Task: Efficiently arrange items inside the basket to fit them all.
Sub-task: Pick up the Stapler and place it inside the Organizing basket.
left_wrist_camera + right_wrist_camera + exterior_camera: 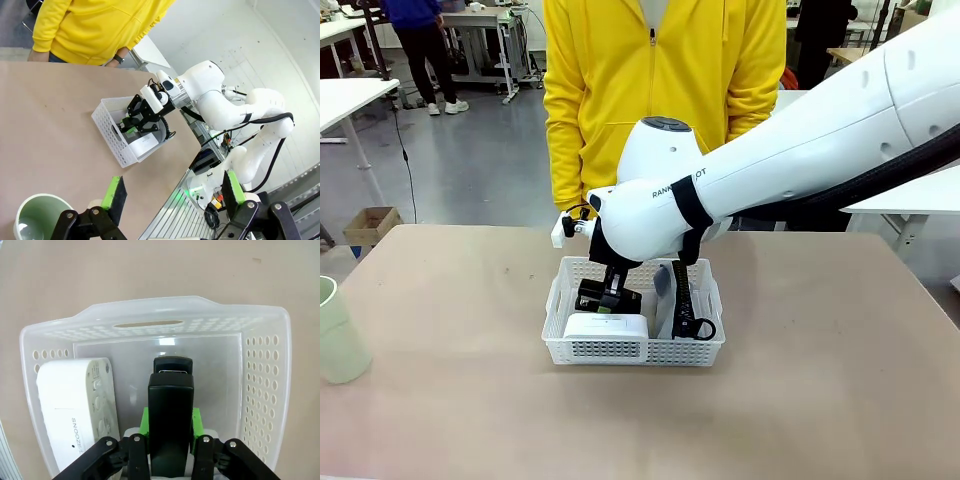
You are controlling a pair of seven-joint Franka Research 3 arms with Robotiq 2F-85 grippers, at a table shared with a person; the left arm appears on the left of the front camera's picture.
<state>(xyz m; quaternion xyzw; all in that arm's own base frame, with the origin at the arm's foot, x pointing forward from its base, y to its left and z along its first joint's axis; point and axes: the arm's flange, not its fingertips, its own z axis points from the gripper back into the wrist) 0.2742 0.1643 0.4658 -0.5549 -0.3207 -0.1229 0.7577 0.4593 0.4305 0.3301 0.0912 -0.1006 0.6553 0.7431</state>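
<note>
Right gripper (171, 421) straddles the black stapler (170, 390) inside the basket (150, 310) (clamped or slack, cannot tell); left gripper (174, 192) gapes.

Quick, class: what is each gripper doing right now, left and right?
Left gripper: open, holding nothing.
Right gripper: straddling the black stapler, down inside the basket; clamped or slack, cannot tell.

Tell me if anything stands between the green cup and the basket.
Nothing lies on the table between the pale green cup and the basket. Inside the basket, though, the right gripper stands astride the black stapler, next to the small white box, taking up the middle.
</note>
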